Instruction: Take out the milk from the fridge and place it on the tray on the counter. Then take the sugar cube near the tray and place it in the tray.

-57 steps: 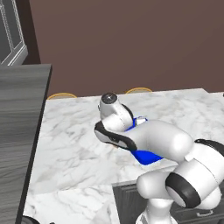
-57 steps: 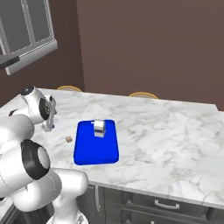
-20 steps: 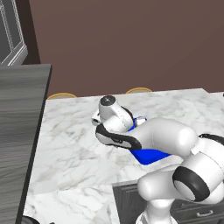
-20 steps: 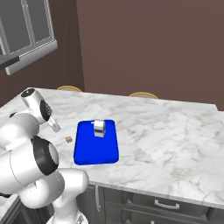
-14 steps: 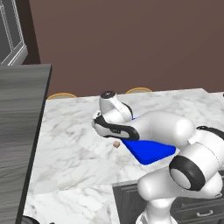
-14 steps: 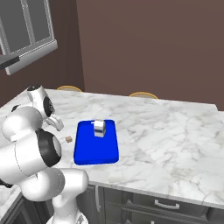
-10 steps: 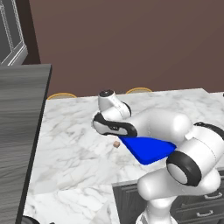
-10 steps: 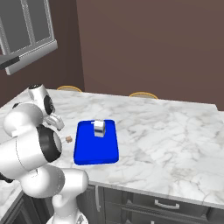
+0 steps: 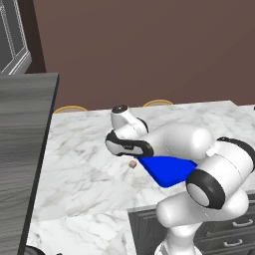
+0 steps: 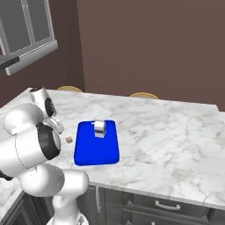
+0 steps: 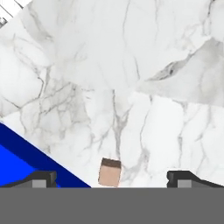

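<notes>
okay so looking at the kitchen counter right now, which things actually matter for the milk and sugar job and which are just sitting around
Part of the job:
- milk, already standing in the tray
- tray, blue, on the counter
- sugar cube, on the counter beside the tray, not yet between the open end effector's fingertips

Just lying about:
- two tan chair backs behind the counter
- glass-front cabinet at upper left

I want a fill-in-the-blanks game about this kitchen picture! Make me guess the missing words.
1. The milk stands on the blue ____.
2. The tiny sugar cube sits on the marble ____, beside the tray, not in it.
3. In the hand view, the cube shows between the tips of the gripper, and the gripper is ____.

Missing words: tray; counter; open
</notes>
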Available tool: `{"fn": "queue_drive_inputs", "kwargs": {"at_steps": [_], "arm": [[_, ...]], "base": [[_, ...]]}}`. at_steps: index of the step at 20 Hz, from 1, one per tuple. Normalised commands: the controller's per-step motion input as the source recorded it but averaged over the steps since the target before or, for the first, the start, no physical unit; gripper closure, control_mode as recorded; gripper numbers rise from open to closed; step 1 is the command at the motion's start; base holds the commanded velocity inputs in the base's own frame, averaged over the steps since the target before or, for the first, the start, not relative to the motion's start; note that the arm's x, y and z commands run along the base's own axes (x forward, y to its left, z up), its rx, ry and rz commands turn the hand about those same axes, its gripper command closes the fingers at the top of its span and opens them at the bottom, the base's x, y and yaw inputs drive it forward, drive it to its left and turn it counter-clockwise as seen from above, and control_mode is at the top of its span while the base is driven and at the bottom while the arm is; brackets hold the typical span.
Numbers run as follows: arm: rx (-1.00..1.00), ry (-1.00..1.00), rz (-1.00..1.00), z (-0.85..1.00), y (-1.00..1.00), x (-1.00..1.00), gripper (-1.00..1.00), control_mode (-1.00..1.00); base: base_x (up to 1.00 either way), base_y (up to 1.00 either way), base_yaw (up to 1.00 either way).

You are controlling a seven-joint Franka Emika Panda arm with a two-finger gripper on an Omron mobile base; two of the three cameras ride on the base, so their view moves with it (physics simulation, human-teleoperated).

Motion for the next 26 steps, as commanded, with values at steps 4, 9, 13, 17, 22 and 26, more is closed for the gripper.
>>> {"fn": "queue_drive_inputs", "kwargs": {"at_steps": [4,9,13,17,22,26], "arm": [[0.0,0.0,-0.14,-0.13,-0.22,0.0,-1.0,-1.0],[0.0,0.0,-0.09,-0.06,-0.19,0.0,-1.0,-1.0],[0.0,0.0,-0.07,-0.13,-0.09,0.0,-1.0,-1.0],[0.0,0.04,-0.11,-0.23,-0.01,0.02,-1.0,-1.0],[0.0,0.0,-0.02,-0.2,-0.05,0.03,-1.0,-1.0],[0.0,0.0,0.0,-0.15,0.0,0.23,-1.0,-1.0]], "base": [[0.0,0.0,0.0],[0.0,0.0,0.0],[0.0,0.0,0.0],[0.0,0.0,0.0],[0.0,0.0,0.0],[0.0,0.0,0.0]]}}
